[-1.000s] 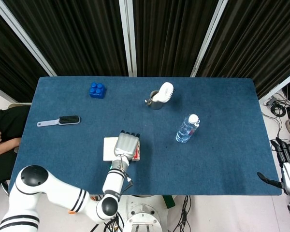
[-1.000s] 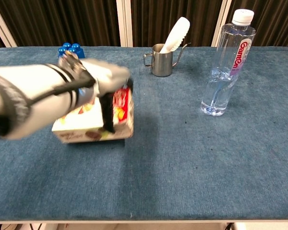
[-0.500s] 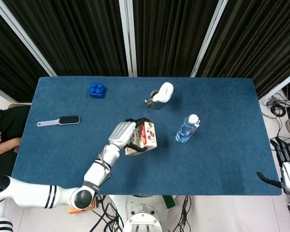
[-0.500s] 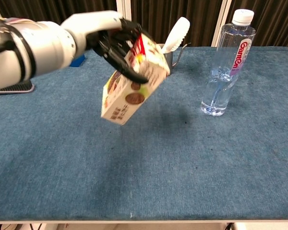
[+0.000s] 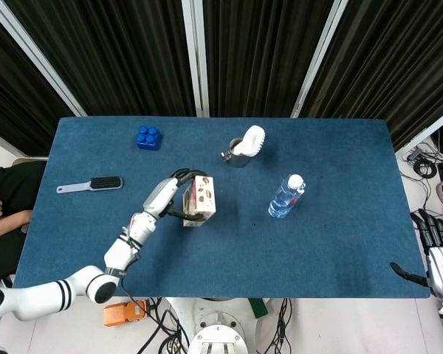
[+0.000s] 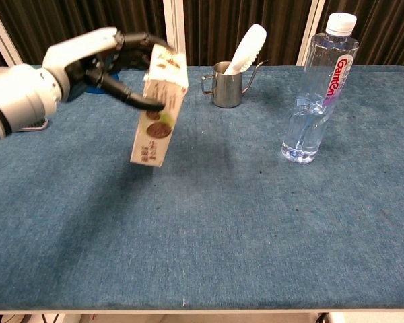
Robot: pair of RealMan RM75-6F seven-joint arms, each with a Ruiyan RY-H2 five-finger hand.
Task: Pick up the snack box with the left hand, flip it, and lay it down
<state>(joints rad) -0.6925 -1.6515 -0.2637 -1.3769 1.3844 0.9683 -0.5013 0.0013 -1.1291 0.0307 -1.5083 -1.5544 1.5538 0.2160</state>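
Blue bench carries all. Left hand grips snack box, fingers wrapped round upper end; box upright, slightly tilted, clear of bench, left of centre. Right hand off bench edge, fingers spread, holding nothing.

The left hand is white with black fingers; the snack box in it is cream with brown biscuit pictures. Beyond it are a blue block and a grey-handled black brush, all on blue cloth
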